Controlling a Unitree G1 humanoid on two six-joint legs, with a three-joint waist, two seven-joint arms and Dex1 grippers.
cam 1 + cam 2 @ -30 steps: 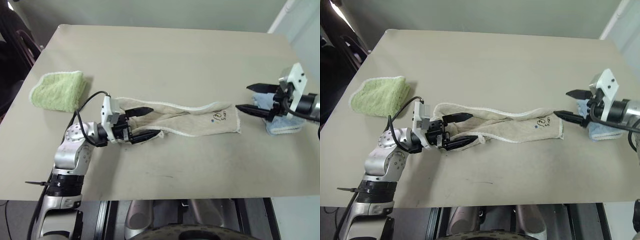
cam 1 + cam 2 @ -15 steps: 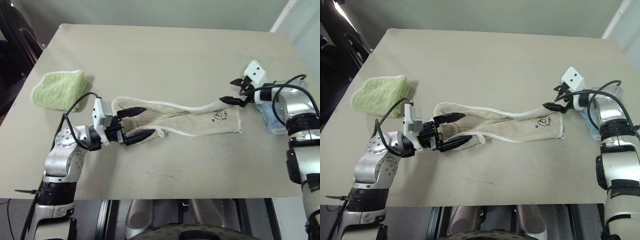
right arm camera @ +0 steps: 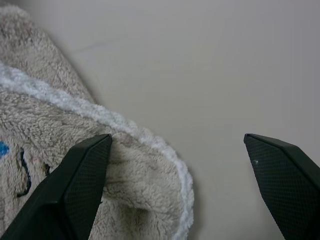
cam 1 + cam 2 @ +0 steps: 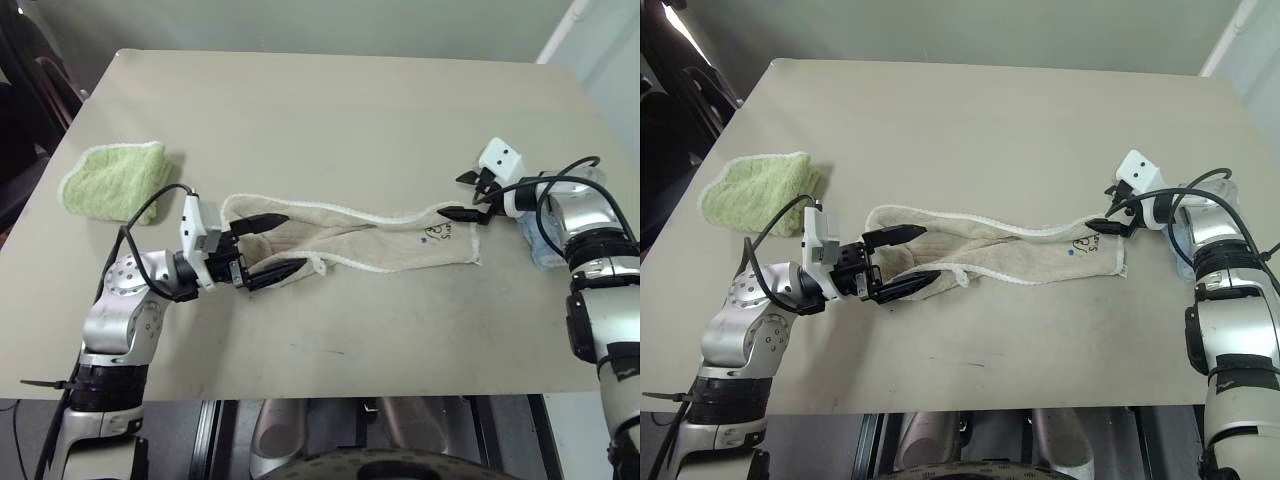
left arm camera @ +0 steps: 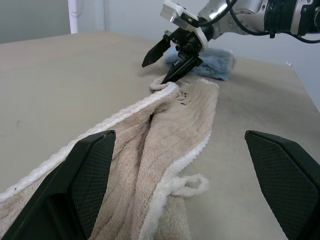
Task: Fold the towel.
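Head views. Near edge, lower left of frame: the left gripper (image 4: 268,246) points along the desk toward the right, its two black fingers spread wide. The upper finger lies over the bunched left end of the towel, the lower finger along that end's near edge; nothing is pinched between them.

Centre of frame: the beige terry-cloth towel with white corded edging (image 4: 385,243) lies on the plain tan desk (image 4: 330,130) as a long, loosely twisted strip running left to right. Its left half is rumpled and narrowed; its right end is flatter, carrying a small dark printed drawing with a blue dot (image 4: 437,232). In the left wrist view a small white tag loop (image 5: 192,183) sticks out from the towel's corded edge, lying on the desk.

Right of frame: the right gripper (image 4: 470,196) is angled down at the far right corner of the towel, fingers spread — the lower fingertip is at the corded corner, the upper one stands clear above the desk. The right wrist view shows that corner (image 3: 155,165) next to one finger, bare desk next to the other; whether the fingertip actually touches the cloth I cannot tell.

Just behind the right arm: a light-blue folded cloth (image 4: 548,252), partly hidden.

Upper left of frame, well apart from the towel: a fluffy light-green folded towel (image 4: 112,181).
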